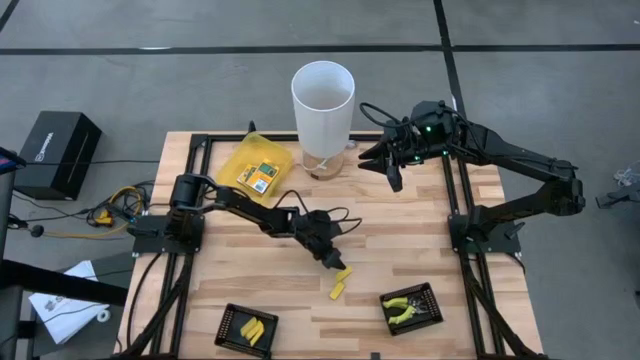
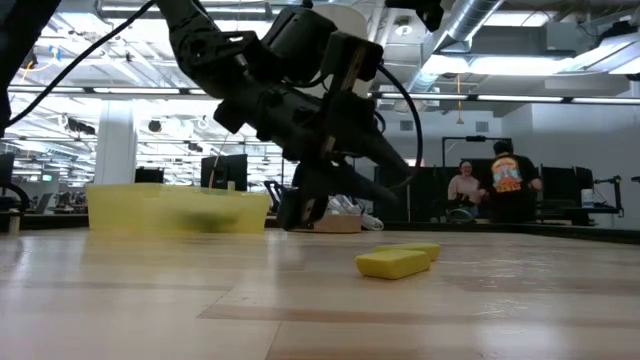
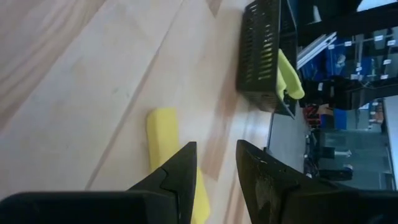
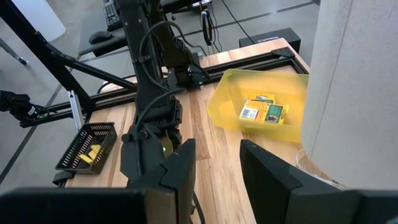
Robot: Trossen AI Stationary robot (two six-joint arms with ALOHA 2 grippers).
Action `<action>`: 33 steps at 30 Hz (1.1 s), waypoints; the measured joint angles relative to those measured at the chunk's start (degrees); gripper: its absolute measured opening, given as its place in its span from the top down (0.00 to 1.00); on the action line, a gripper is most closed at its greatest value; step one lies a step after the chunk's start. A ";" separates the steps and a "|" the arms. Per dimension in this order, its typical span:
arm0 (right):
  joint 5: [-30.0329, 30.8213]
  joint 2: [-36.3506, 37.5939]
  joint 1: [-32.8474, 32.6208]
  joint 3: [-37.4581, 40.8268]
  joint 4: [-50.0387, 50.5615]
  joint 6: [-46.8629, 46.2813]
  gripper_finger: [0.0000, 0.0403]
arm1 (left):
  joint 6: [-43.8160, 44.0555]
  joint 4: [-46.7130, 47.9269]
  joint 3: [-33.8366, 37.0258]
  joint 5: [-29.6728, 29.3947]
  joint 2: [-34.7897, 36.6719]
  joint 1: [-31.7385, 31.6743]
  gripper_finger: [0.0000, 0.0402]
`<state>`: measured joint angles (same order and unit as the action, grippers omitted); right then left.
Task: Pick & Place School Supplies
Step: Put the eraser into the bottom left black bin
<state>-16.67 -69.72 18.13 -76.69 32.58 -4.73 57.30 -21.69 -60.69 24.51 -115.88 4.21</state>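
My left gripper (image 1: 342, 268) is open and low over the table's middle, toward the near side. A short yellow oblong piece (image 1: 339, 287) lies flat on the wood just beyond its tips. In the left wrist view this piece (image 3: 163, 134) runs beside and behind one finger, outside the gap (image 3: 217, 146). The low view shows the piece (image 2: 392, 263) with what seems a second one (image 2: 422, 250) close behind. My right gripper (image 1: 392, 170) is open and raised beside the white cylinder (image 1: 322, 105); its gap (image 4: 217, 149) holds nothing.
A translucent yellow bin (image 1: 258, 165) with packets (image 4: 262, 112) sits at the far left of the cylinder. Near the front edge stand a black tray with yellow pieces (image 1: 247, 328) and another with plier-like tools (image 1: 412, 307). People sit in the room behind the table (image 2: 490, 180).
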 joint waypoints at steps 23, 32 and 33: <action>0.00 0.00 -0.02 0.00 0.00 -0.90 0.71 | 3.69 -13.38 -0.60 5.29 -3.16 0.28 0.73; 0.00 0.01 -0.11 0.00 0.60 -2.29 0.71 | 4.94 -10.45 -6.51 5.68 -9.46 0.90 0.73; -0.02 0.01 -0.11 0.00 0.63 -2.38 0.71 | 3.69 -8.78 -6.45 5.30 -8.74 0.66 0.73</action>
<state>-16.69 -69.71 18.02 -76.69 33.21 -7.11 60.98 -30.47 -67.13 29.81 -124.62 4.87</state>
